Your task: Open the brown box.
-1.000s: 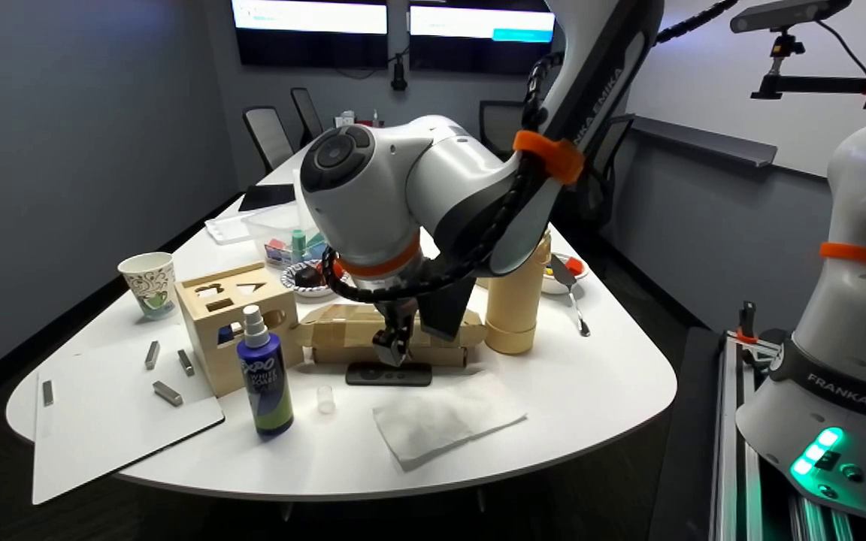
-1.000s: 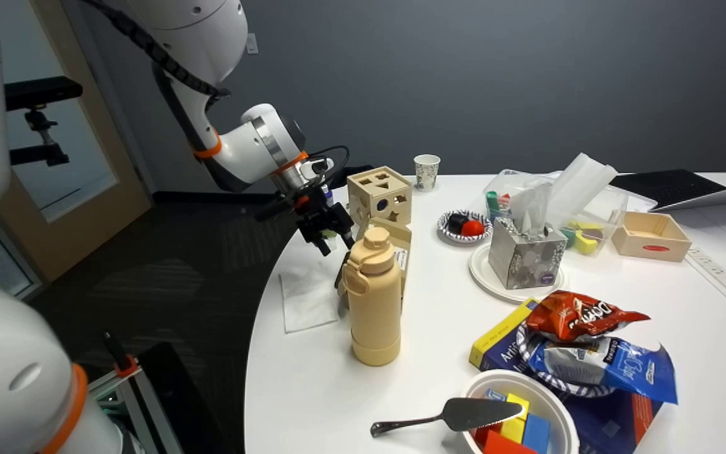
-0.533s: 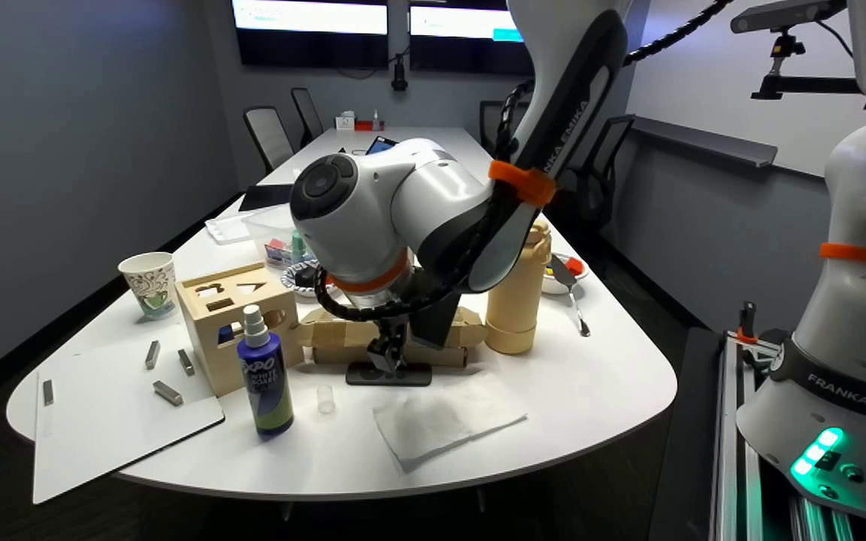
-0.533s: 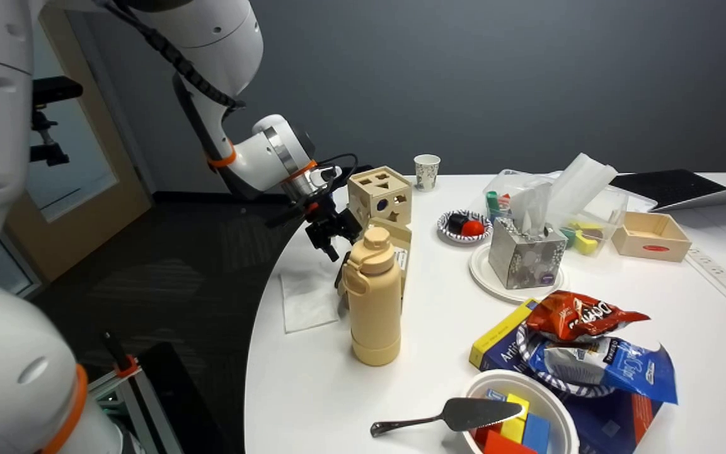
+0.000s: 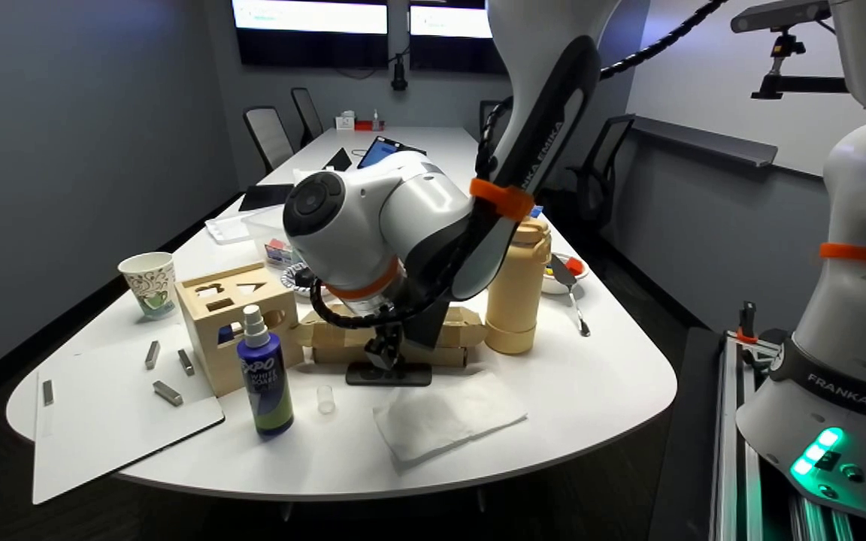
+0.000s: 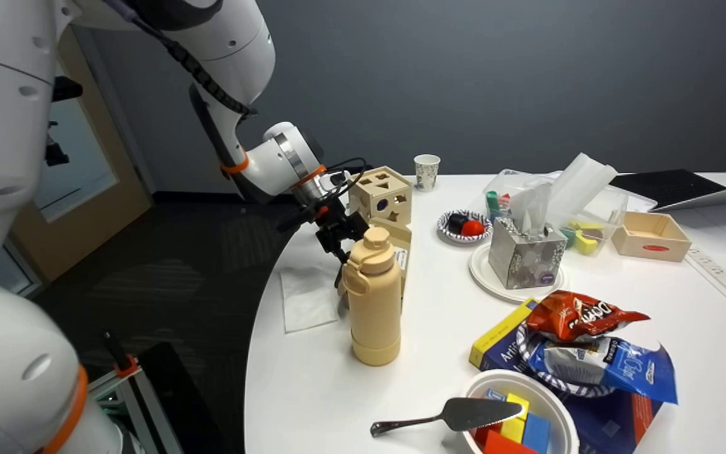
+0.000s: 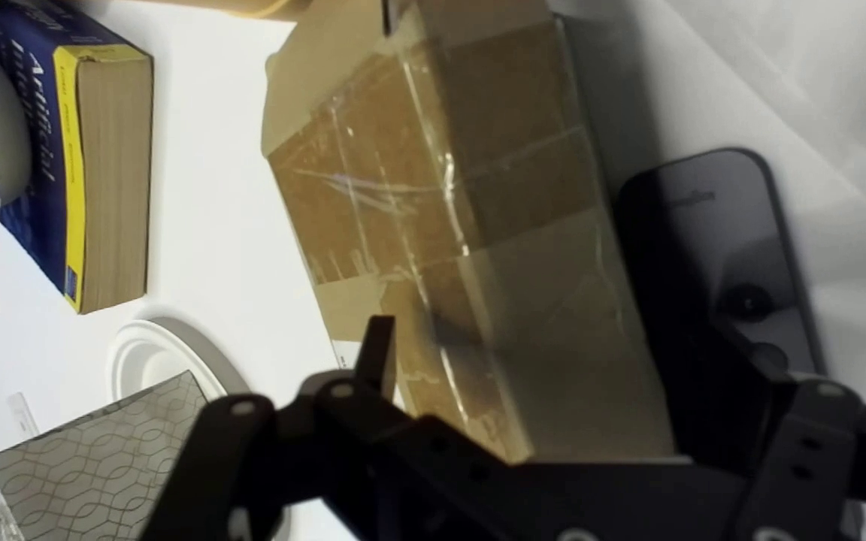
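The brown box lies low and wide on the table in an exterior view. Clear shiny tape runs over its lid, and the wrist view shows this lid close up. In an exterior view the box is partly hidden behind the tan canister. My gripper is over the box's front edge. In the wrist view my open gripper has its fingers wide apart, one over the far edge of the lid and one over the black device in front. Contact cannot be told.
A wooden block with holes and a blue spray bottle stand beside the box. The canister stands at its other end. A white cloth lies in front. A tissue box and a book are behind.
The arm and gripper have moved lower and closer to the box and the wooden block. The box and the other objects have not moved.
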Available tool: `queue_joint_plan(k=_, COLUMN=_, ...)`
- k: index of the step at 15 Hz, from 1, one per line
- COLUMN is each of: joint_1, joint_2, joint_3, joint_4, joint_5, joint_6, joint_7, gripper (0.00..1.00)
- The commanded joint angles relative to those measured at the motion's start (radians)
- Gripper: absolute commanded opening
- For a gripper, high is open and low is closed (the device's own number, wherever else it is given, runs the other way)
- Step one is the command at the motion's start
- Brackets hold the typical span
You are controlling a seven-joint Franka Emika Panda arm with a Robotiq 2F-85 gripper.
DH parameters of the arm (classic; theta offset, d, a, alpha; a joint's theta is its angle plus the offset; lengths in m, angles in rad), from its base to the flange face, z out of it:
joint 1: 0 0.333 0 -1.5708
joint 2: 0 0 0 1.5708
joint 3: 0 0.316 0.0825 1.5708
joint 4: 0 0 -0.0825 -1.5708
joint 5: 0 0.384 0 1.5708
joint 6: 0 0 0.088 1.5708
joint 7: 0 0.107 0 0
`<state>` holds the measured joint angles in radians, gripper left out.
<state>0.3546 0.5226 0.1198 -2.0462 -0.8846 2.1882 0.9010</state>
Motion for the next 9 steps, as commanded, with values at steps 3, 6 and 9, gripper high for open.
queue_joint_plan(k=3, joint_1=0.022, joint_2=0.028, joint_3=-0.022, joint_4=0.050, joint_5=-0.038, joint_6=-0.056, joint_7=0.008, gripper=1.00)
queue_joint_plan(k=6, joint_1=0.018, joint_2=0.027, joint_3=-0.023, joint_4=0.057, joint_5=-0.042, joint_6=-0.066, joint_7=0.007, gripper=1.00)
queue_joint_plan(k=9, joint_1=0.012, joint_2=0.016, joint_3=-0.024, joint_4=0.053, joint_5=-0.040, joint_6=-0.059, joint_7=0.007, gripper=1.00)
